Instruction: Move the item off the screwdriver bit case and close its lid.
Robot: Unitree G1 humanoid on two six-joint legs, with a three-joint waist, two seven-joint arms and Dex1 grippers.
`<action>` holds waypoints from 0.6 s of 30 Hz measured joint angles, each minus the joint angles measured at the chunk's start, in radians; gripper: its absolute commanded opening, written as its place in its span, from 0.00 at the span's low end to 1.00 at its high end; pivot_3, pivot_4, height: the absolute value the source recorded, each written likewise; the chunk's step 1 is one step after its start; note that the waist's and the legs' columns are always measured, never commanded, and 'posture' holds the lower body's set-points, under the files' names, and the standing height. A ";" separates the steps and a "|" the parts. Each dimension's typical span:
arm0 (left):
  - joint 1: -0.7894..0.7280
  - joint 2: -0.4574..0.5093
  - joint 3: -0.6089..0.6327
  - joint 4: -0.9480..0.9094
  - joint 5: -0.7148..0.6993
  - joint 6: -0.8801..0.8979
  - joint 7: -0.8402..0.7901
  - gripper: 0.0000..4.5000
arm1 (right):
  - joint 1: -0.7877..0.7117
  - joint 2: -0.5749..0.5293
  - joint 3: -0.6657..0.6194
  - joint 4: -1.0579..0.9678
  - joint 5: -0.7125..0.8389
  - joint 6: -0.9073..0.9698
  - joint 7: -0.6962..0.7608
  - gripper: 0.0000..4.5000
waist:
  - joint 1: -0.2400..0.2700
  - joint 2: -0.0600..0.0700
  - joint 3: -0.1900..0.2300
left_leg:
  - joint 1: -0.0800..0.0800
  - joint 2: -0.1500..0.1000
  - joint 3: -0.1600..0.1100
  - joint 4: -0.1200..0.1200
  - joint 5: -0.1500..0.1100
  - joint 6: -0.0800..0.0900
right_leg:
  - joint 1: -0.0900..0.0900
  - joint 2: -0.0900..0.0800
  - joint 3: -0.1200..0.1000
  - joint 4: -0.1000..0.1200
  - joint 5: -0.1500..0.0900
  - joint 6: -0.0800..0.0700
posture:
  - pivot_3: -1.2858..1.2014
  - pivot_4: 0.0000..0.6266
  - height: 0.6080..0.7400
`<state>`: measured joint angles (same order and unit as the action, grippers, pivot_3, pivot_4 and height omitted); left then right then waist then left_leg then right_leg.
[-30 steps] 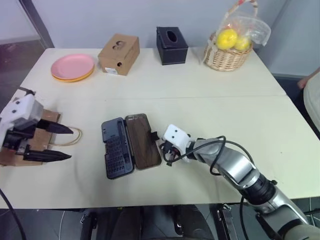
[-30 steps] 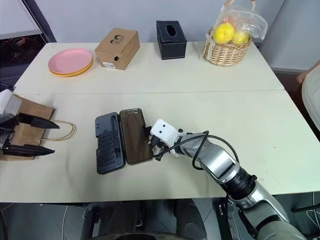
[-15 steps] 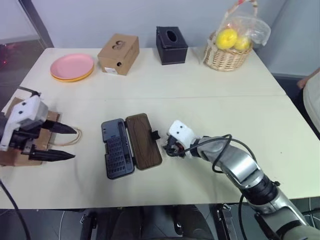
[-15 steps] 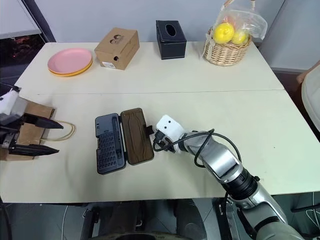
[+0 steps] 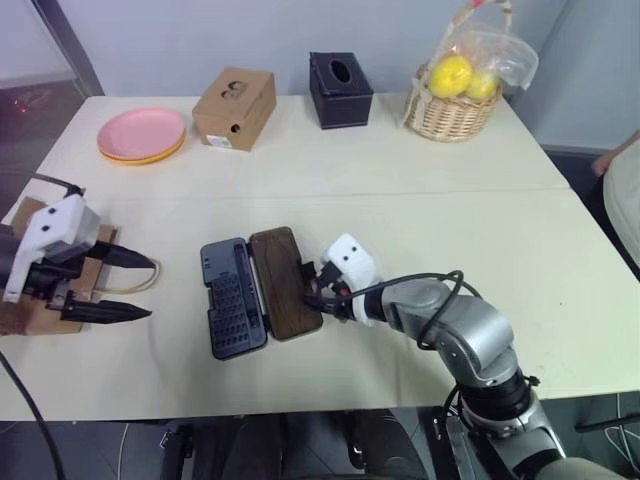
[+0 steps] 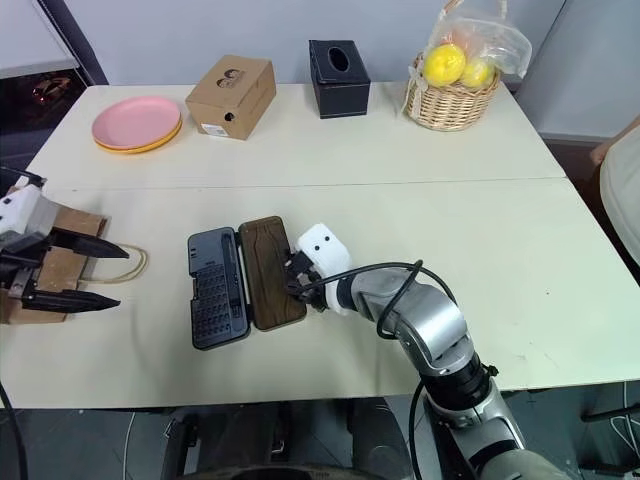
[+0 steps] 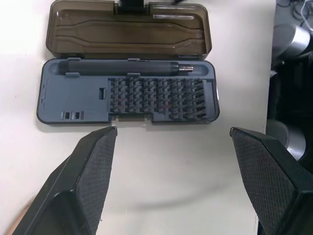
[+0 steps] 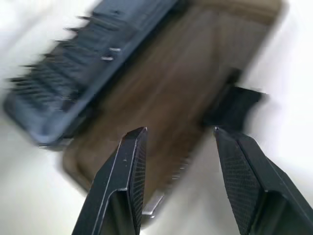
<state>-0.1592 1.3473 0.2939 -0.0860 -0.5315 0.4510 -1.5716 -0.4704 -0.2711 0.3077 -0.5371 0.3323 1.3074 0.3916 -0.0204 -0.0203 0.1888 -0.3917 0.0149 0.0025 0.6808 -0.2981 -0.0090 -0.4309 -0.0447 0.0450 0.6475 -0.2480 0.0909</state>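
Observation:
The screwdriver bit case lies open in the middle of the table, its dark tray showing rows of bits. The lid lies flat beside the tray, on my right. Its black latch tab sticks out from the lid's outer edge. My right gripper is open at that edge, beside the tab, with its fingers just above the lid. The item, a brown paper bag, rests at the table's left edge, apart from the case. My left gripper hovers open over the bag's loop handle, pointing toward the case.
Along the far side stand a pink plate, a cardboard box with one small hole, a black tissue box and a wicker basket of yellow fruit. A person's sleeve shows at the right edge.
My right gripper has gone from shut to open. It drew back a little, then came up to the lid's edge by the latch tab. The left gripper has stayed put.

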 measured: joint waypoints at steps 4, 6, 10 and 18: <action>-0.001 0.000 -0.005 0.007 0.001 -0.001 -0.001 0.86 | 0.033 -0.030 0.049 0.001 -0.012 0.002 -0.026 0.50 | 0.000 0.000 0.000 | 0.000 0.000 0.000 0.000 0.000 0.000 | 0.000 0.000 0.000 0.000 0.000 0.000 | 0.52 0.24 1.00; -0.002 0.000 -0.005 0.007 0.001 -0.002 -0.001 0.86 | 0.035 -0.039 0.077 0.006 -0.023 -0.007 -0.039 0.50 | -0.002 0.000 0.000 | 0.000 0.000 0.000 0.000 0.000 0.000 | 0.000 0.000 0.000 0.000 0.000 0.000 | 0.52 0.24 1.00; -0.002 0.000 -0.005 0.005 0.001 -0.002 -0.001 0.86 | 0.035 -0.051 0.102 0.018 -0.036 -0.044 -0.045 0.50 | -0.004 0.000 0.000 | 0.000 0.000 0.000 0.000 0.000 0.000 | -0.001 0.001 0.000 0.000 0.000 0.000 | 0.52 0.24 1.00; -0.008 0.000 -0.007 0.008 0.001 -0.003 -0.002 0.86 | 0.017 -0.094 0.177 0.058 -0.084 -0.153 -0.031 0.10 | -0.004 0.000 0.000 | 0.000 0.000 0.000 0.000 0.000 0.000 | 0.000 0.000 0.000 0.000 0.000 0.000 | 0.52 0.24 1.00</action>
<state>-0.1669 1.3473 0.2869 -0.0780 -0.5305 0.4476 -1.5737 -0.4535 -0.3648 0.4843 -0.4788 0.2483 1.1541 0.3607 -0.0243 -0.0204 0.1888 -0.3918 0.0147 0.0030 0.6807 -0.2981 -0.0090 -0.4313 -0.0444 0.0450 0.6474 -0.2481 0.0908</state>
